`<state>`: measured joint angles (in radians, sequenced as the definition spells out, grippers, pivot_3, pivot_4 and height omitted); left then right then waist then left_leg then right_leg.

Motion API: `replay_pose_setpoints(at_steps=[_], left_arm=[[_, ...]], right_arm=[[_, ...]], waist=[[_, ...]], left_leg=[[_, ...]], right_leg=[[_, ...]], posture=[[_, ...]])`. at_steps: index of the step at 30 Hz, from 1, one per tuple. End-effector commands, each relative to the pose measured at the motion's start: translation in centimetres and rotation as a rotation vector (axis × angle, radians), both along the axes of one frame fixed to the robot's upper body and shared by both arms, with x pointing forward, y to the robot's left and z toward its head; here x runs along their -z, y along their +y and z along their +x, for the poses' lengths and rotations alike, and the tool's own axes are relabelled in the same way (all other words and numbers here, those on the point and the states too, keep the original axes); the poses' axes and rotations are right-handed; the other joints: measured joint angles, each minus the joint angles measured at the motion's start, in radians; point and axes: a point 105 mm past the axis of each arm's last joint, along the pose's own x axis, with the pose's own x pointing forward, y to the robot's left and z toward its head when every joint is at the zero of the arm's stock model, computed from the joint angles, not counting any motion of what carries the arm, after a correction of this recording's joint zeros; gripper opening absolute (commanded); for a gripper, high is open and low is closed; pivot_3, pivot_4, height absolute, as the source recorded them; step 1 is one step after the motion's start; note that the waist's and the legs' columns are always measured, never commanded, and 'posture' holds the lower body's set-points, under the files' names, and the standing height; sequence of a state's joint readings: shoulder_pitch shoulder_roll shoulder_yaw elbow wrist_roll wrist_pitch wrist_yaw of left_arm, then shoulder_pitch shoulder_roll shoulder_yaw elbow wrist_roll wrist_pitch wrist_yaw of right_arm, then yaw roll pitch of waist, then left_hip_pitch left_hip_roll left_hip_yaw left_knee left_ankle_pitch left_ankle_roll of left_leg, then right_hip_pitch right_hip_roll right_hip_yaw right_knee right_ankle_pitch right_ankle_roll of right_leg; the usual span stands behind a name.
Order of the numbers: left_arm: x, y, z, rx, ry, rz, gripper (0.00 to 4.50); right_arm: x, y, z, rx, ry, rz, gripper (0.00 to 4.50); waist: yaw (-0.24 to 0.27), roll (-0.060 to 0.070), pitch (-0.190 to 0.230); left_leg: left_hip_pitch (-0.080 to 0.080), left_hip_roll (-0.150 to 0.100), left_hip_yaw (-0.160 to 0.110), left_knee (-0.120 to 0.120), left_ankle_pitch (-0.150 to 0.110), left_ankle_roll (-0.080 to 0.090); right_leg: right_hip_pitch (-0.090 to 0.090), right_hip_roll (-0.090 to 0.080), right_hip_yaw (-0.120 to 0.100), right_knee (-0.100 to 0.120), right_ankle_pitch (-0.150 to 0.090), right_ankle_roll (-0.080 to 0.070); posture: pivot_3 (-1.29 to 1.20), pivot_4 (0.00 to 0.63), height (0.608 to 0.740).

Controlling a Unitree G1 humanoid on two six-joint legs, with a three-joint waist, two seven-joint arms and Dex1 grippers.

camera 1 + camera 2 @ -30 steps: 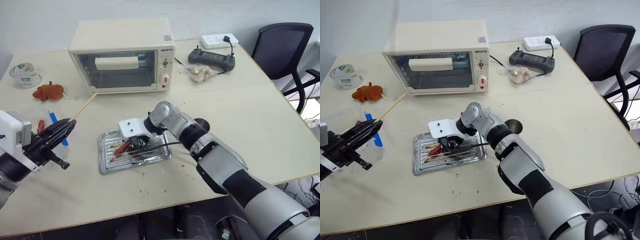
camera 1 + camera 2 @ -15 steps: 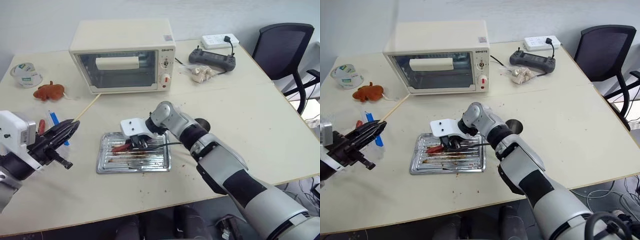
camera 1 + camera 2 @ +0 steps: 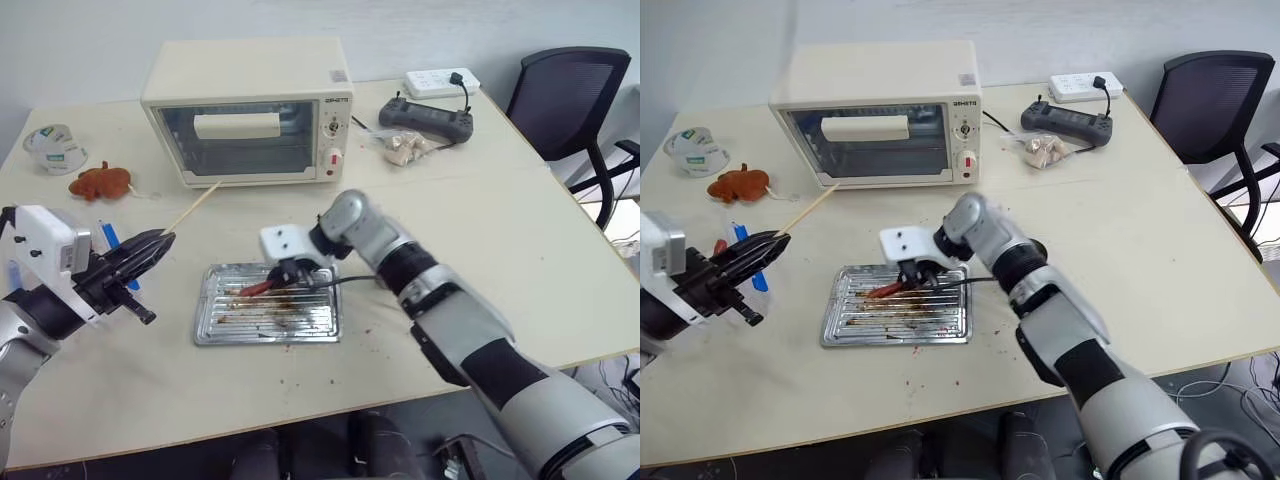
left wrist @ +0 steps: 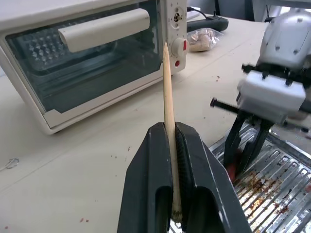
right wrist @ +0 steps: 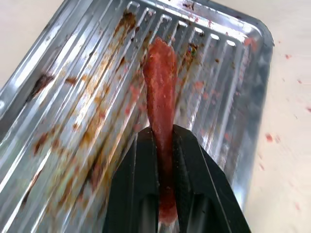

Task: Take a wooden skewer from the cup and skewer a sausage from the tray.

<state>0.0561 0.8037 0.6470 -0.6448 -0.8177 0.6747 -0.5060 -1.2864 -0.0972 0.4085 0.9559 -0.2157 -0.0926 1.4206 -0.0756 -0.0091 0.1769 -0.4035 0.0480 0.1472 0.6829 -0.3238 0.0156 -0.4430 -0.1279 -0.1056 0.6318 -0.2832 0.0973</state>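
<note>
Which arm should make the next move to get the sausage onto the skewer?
Probably the left. Its claw grips the wooden skewer, tip aimed toward the toaster oven, while the right claw holds the sausage just above the tray, ready to be pierced.

Cream table (image 3: pixel 520 230) carries tray (image 3: pixel 215 325), toaster oven (image 3: pixel 248 110).

A ridged, shiny metal tray (image 3: pixel 268 318) smeared with brown greasy stains lies on the matt cream surface (image 3: pixel 520 250), a pale bare-wood skewer (image 4: pixel 168 121) sits between ribbed matt black pincer fingers (image 4: pixel 199 179), and the sausage (image 5: pixel 160 97) looks moist, reddish and glossy.
</note>
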Motion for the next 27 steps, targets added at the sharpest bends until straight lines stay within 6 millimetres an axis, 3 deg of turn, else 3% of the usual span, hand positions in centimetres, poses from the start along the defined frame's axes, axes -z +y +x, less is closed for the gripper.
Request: replay_pose_setpoints(at_steps=[1,5,10,17,27], left_arm=[[-1.1,-1.2,0.0,0.09,-0.022,0.023,0.0],[-1.1,-2.7,-0.3,0.227,0.025,0.055,0.0],[-0.7,-4.3,-1.3,0.406,0.108,0.113,0.0],[-0.9,-5.4,-1.2,0.51,0.121,0.15,0.0],[-1.1,-6.7,-0.7,0.598,0.108,0.17,0.0]], right_arm=[[-5.6,-1.7,-1.1,-0.047,-0.025,0.051,0.3],[-9.1,-6.1,-2.9,0.007,-0.018,0.048,0.3],[-12.4,-9.9,-5.0,0.11,0.015,0.075,0.3],[-13.1,-11.0,-7.1,0.146,0.049,0.092,0.3],[-12.5,-10.7,-7.5,0.147,0.032,0.086,0.3]], waist=[[0.005,0.0,0.0],[0.017,0.0,0.0],[0.02,0.0,0.0],[0.026,0.0,0.0],[0.046,0.0,0.0]], left_leg=[[0.0,0.0,0.0,0.0,0.0,0.0],[0.0,0.001,0.0,0.0,0.0,0.0],[0.0,0.0,0.001,0.0,0.0,0.0],[0.001,0.0,0.002,0.0,0.0,-0.001],[0.001,-0.001,0.003,0.001,0.0,0.0]], right_leg=[[0.0,0.0,0.0,0.0,0.0,0.0],[-0.001,0.0,-0.001,0.0,0.0,0.0],[-0.001,0.0,-0.001,0.0,0.0,0.0],[-0.001,0.002,0.0,0.002,0.0,0.0],[-0.001,0.003,0.0,0.002,0.0,0.0]], posture=[[0.0,0.15,0.74],[0.0,0.15,0.74],[0.0,0.15,0.74],[0.0,0.15,0.74],[0.0,0.15,0.74]])
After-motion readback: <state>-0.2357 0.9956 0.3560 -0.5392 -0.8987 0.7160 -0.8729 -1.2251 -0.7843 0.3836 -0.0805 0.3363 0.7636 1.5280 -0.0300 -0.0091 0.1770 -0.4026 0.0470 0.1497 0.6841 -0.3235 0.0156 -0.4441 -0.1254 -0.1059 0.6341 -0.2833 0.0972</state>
